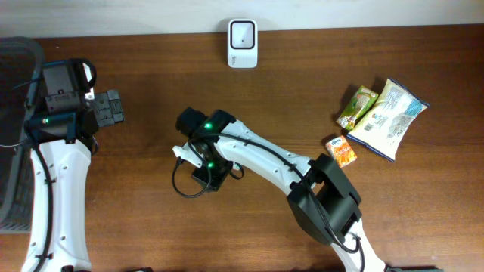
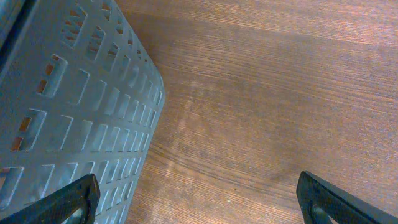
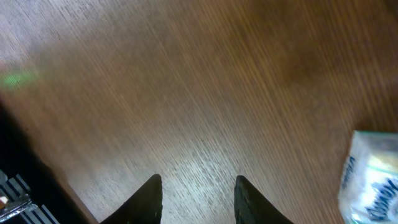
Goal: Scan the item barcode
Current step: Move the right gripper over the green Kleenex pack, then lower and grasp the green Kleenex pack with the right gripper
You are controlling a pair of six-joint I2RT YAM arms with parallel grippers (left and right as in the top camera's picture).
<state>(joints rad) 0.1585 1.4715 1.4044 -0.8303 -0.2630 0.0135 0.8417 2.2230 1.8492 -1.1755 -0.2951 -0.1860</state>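
Observation:
The white barcode scanner [image 1: 243,43] stands at the table's back edge, centre. Three snack packets lie at the right: a green one [image 1: 355,106], a large white-and-green bag [image 1: 391,117] and a small orange one [image 1: 341,150]. My right gripper [image 3: 198,190] is open over bare wood, nothing between its fingers. A white packet with blue lettering [image 3: 372,180] lies just to its right, apart from the fingers. In the overhead view the right arm [image 1: 257,155] reaches left of centre. My left gripper [image 2: 199,208] is wide open and empty, hovering beside the basket.
A grey slotted basket [image 2: 74,106] sits at the table's left edge [image 1: 13,151], close to the left gripper's [image 1: 112,108] fingers. The right arm's base [image 1: 394,268] stands at the front right. Brown wooden tabletop [image 1: 151,227] lies between the arms.

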